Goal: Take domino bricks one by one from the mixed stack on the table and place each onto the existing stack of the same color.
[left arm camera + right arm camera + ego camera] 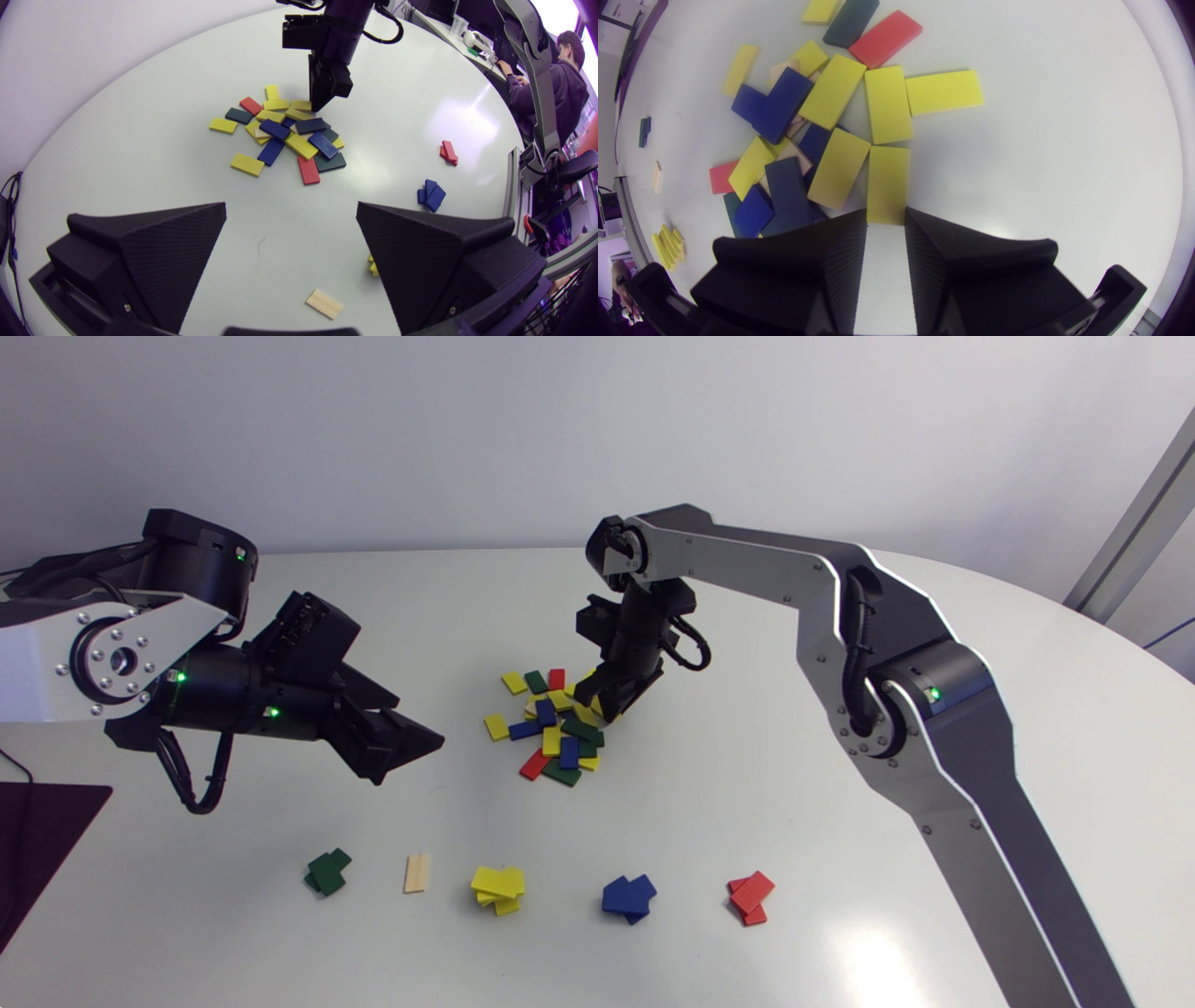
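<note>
Right gripper clamped on a yellow brick at the pile's edge.
Its fingers pinch the brick's near end from both sides; the brick lies flat beside the mixed pile. Left gripper hangs well apart from the pile, fingers spread wide, holding nothing.

Black right tool, yellow brick

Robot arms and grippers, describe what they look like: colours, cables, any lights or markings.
The left arm and right arm have flat silver-grey links dotted with small screws, joined by black round joints with tiny green lights. Black cables loop beside the wrists. The left gripper and right gripper are each a pair of matte black wedges with finely textured inner faces.
</note>
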